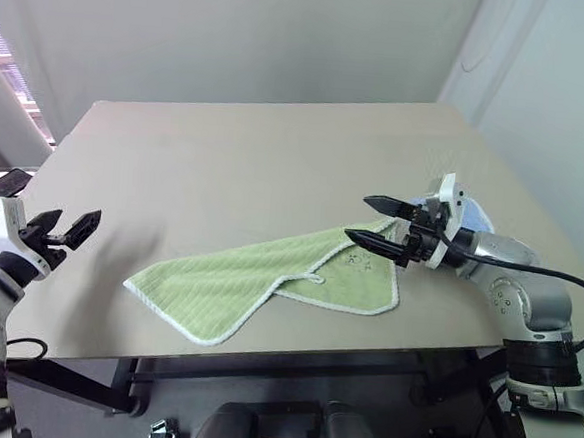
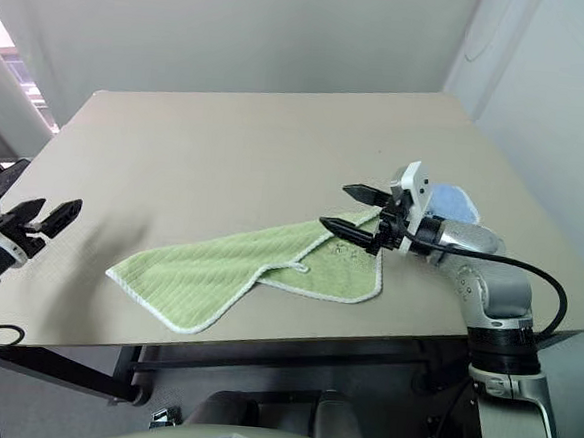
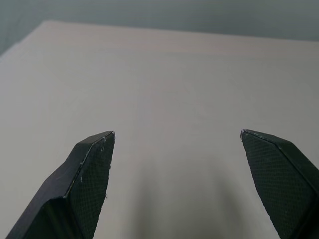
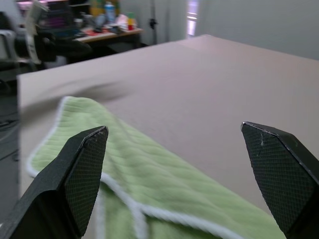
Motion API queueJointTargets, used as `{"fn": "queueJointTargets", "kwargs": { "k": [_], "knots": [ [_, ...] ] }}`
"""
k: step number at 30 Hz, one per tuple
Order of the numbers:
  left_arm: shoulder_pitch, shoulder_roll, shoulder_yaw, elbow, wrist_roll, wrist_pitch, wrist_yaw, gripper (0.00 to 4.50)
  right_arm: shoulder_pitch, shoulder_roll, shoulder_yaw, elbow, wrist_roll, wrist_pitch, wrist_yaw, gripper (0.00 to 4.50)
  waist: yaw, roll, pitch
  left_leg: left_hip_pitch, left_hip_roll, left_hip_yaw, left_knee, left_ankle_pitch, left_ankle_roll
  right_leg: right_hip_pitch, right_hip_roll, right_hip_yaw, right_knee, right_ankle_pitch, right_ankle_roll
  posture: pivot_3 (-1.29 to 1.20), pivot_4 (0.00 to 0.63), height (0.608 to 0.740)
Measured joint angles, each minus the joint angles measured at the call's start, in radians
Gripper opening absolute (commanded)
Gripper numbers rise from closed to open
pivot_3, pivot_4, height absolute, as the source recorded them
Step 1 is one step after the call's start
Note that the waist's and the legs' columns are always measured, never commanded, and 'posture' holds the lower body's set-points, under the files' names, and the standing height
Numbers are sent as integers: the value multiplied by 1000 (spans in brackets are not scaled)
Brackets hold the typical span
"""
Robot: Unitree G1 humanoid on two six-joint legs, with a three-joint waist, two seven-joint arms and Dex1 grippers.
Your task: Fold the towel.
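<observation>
towel [image 1: 267, 282] lay loosely doubled and skewed near the front edge of the bench [image 1: 226, 164], one flap over another, edges not matched; folding looked barely started, with squaring and further folds left. right gripper [image 1: 376, 223] hovered over its right end, fingers spread, holding nothing. left gripper [image 1: 71, 228] hung well apart at the left, also spread and empty

Towel [image 1: 267, 282] lies on worktop [image 1: 256, 166], lower centre of frame, near front edge, stretched from lower left toward right. Right claw [image 1: 372, 223] at right of frame, above towel's right end, apart from it, tips pointing left. Small cloth [image 2: 452, 202] on worktop behind right claw, near right edge. Left claw [image 1: 76, 226] at far left, over worktop's left edge, well apart from towel.
</observation>
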Motion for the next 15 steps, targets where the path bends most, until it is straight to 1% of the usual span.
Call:
{"fn": "queueJointTargets", "kwargs": {
  "k": [3, 4, 9, 11, 15],
  "knots": [
    [70, -5, 0, -112, -37, 61, -4, 4275, 0, 21, 0, -11, 20, 16, -28, 4479, 4, -2, 1, 0, 0, 0, 2, 0, 0, 1, 0, -1, 0, 0, 1, 0, 0, 740],
    [83, -3, 5, -146, -51, 78, -8, 4275, 0, 21, -3, -18, 25, 20, -37, 4479, 6, -2, 1, 0, 0, -1, 3, 0, 0, 1, 0, -2, 0, -2, 3, 0, 0, 740],
    [95, 38, 1, -247, -114, 145, -73, 4275, 37, -2, -17, -33, 24, 21, -57, 4479, 1, -2, 1, 0, 1, 1, 3, -2, -4, 2, -1, -4, -1, -2, 3, 0, 0, 740],
    [88, 51, -30, -258, -114, 150, -107, 4275, 45, -25, -22, -2, 8, 10, -63, 4479, 0, -1, 1, 0, 0, 3, 2, -2, -3, 1, -2, -3, -1, -2, 3, 0, 0, 740],
    [26, 43, -145, -239, -71, 134, -132, 4275, 44, -75, -52, 121, -48, -57, -62, 4479, 2, -2, 1, 0, 0, 3, 2, 0, 0, 2, -1, -3, -1, -2, 3, 0, 0, 740]
  ]
}}
